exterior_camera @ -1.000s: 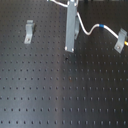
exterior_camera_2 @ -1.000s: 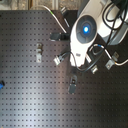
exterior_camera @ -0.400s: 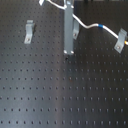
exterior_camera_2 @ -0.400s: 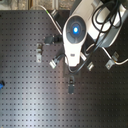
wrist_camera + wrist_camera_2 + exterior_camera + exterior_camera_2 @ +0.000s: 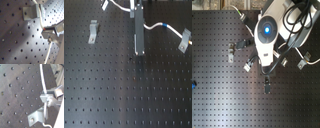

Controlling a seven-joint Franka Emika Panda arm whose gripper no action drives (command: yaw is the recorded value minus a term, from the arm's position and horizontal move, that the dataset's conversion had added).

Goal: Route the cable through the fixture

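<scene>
A thin white cable [image 5: 153, 26] with one short blue band (near the first exterior view's right clip [image 5: 183, 40]) is seen draped above the table [image 5: 124, 95]. It is clamped in the pincer [image 5: 47, 97], running past another clip [image 5: 37, 117].

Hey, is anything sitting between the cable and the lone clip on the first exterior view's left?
Nothing visible does. Only bare perforated board lies between the cable by the gripper and the lone clip.
</scene>
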